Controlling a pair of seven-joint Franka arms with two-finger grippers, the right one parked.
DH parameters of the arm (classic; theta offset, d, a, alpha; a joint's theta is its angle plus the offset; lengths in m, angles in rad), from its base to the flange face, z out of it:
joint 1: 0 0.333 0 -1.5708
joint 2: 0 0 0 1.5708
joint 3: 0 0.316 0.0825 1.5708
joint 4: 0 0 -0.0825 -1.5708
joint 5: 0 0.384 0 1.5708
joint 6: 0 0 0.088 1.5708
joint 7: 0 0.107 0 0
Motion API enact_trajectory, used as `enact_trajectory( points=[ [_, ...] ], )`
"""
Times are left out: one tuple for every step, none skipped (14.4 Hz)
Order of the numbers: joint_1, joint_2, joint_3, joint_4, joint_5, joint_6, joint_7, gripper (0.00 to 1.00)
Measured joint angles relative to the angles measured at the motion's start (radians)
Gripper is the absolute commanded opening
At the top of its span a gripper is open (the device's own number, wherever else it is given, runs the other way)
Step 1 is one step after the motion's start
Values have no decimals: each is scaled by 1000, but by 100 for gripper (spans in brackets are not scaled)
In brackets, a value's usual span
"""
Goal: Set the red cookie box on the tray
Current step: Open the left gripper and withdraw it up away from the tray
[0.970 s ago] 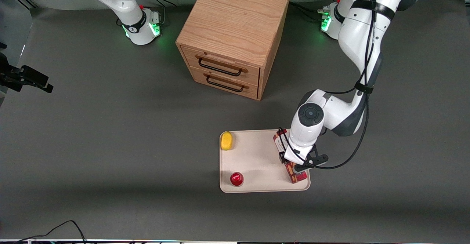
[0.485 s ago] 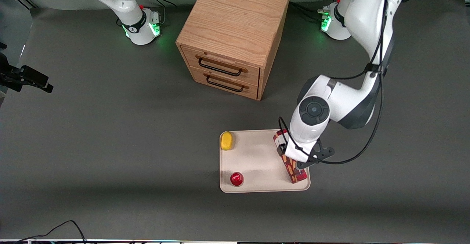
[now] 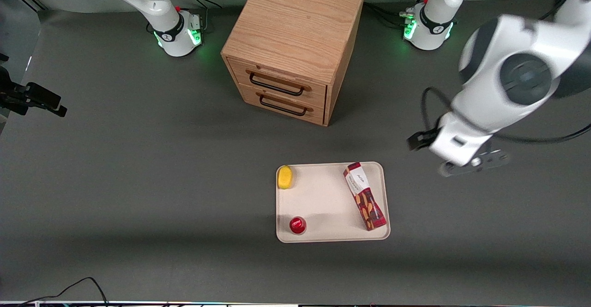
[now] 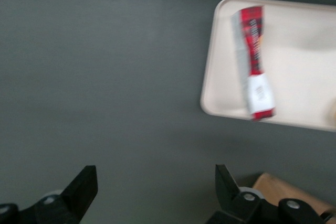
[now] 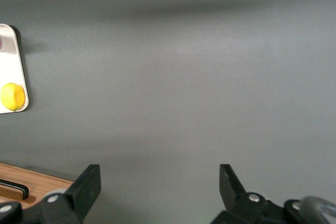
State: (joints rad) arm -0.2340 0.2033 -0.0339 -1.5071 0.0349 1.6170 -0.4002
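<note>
The red cookie box (image 3: 364,196) lies flat on the cream tray (image 3: 323,201), along the tray's edge toward the working arm's end, with its white label end farther from the front camera. The left wrist view shows the box (image 4: 254,59) resting inside the tray's rim (image 4: 210,77). My left gripper (image 4: 155,182) is open with nothing between its fingers. It hangs high over bare table, off the tray toward the working arm's end. In the front view the hand (image 3: 457,143) is well apart from the box.
A yellow fruit (image 3: 286,177) and a small red round cup (image 3: 298,225) sit on the tray's edge toward the parked arm. A wooden drawer cabinet (image 3: 295,44) with both drawers shut stands farther from the front camera than the tray.
The gripper has let go of the box, risen and swung off the tray toward the working arm's end. The box stays where it lay on the tray.
</note>
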Motion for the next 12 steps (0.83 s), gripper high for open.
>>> enact_trajectory(
  points=[
    [2, -63, 45, -60, -6, -1, 83, 100],
    [3, -117, 89, -112, -11, -1, 156, 100],
    [4, -166, 132, -157, -13, -3, 220, 100],
    [6, -210, 169, -196, -14, -7, 270, 100],
    [6, -246, 199, -224, -14, -12, 310, 100],
    [6, -276, 224, -242, -14, -16, 348, 100],
    [6, -298, 246, -254, -13, -19, 379, 100],
    [6, -313, 269, -259, -13, -19, 407, 100],
    [6, -322, 289, -262, -13, -19, 427, 100],
    [6, -325, 301, -263, -13, -19, 438, 100],
    [6, -325, 305, -263, -13, -19, 442, 100],
    [6, -325, 304, -263, -13, -20, 442, 100]
  ],
)
